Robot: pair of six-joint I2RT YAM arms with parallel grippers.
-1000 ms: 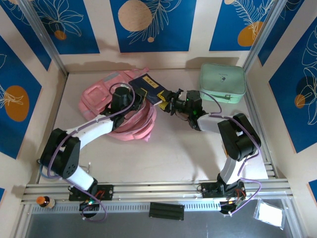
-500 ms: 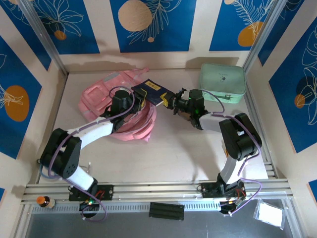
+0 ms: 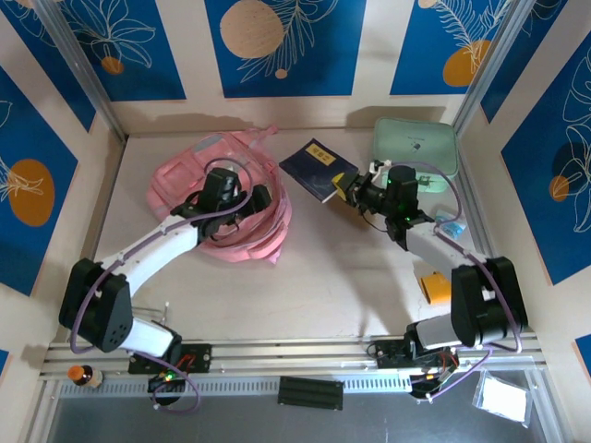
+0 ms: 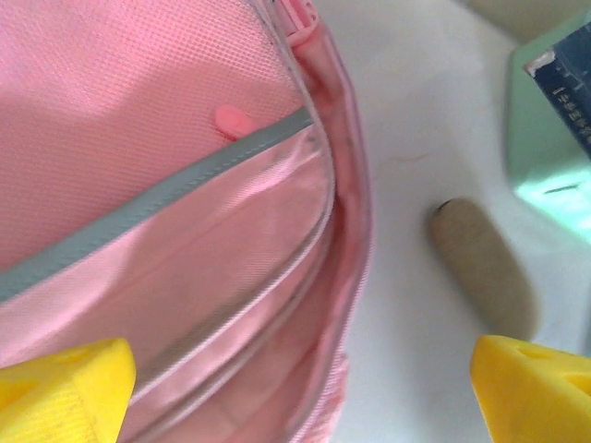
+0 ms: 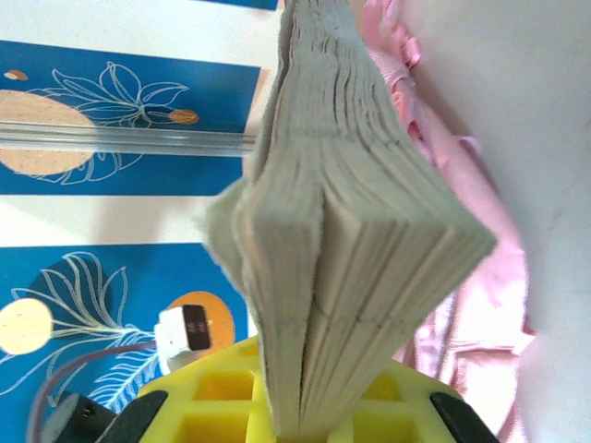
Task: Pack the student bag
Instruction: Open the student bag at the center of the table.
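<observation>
Under the left hand [image 3: 259, 197], the student bag [image 3: 199, 185] is lying slumped on the surface [image 3: 323, 277], pink and crumpled. Left hand is hovering over the bag's zip edge with its fingers [image 4: 57, 386] spread wide, gripping nothing; 1 tip is sitting above pink lining, the other above bare surface just beside the bag. Right hand [image 3: 351, 189] is clamping a dark blue book [image 3: 317, 168] by 1 corner, jaws pressing tight on the page block, cover tilting. Book is hanging between the 2 hands, left of the right hand, apart from the bag. Just beyond the right hand, to its right, a mint green case [image 3: 416, 152] is resting on the surface.
</observation>
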